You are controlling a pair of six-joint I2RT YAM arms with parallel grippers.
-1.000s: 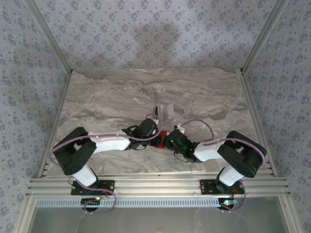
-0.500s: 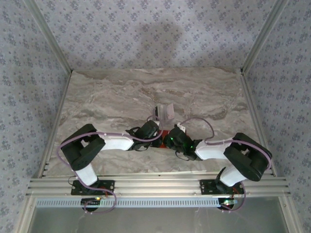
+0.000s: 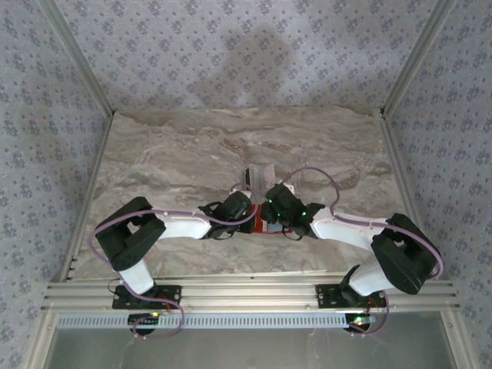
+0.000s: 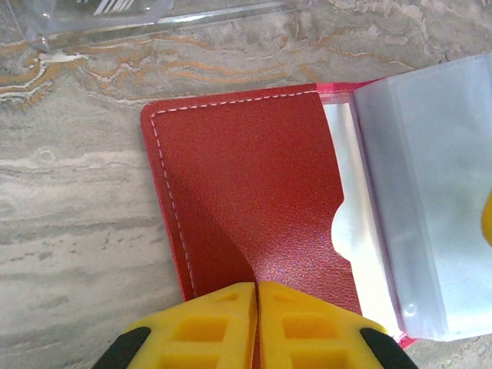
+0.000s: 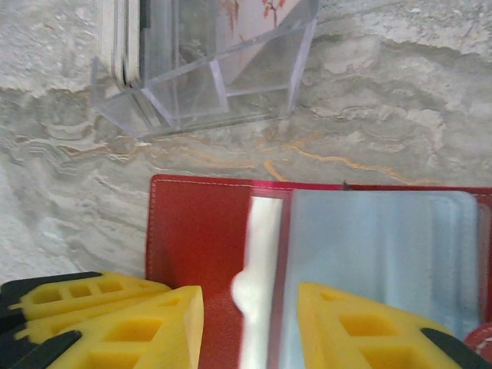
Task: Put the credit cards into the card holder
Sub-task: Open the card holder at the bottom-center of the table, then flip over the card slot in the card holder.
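Note:
The card holder [image 4: 246,184] is a red wallet lying open on the marble, its pale clear pockets [image 4: 430,200] fanned to the right. My left gripper [image 4: 257,286] is shut on the near edge of its red inner flap. A pale card [image 5: 261,254] sits tucked under that flap. My right gripper [image 5: 250,307] hovers open over the card holder [image 5: 196,231], one finger on each side of the pale card and touching nothing. More credit cards [image 5: 123,38] stand upright in a clear stand [image 5: 207,92] just beyond. From above, both grippers [image 3: 247,215] [image 3: 269,211] meet over the card holder [image 3: 267,228].
The clear acrylic stand [image 3: 261,177] stands right behind the wallet, close to both wrists. Bare marble tabletop [image 3: 169,154] stretches to the left, right and far side. Patterned walls enclose the table; an aluminium rail [image 3: 246,296] runs along the near edge.
My right gripper has opened and its wrist has moved towards the far side, closer to the stand. The left gripper stays pinched on the red flap, its arm drawn in slightly.

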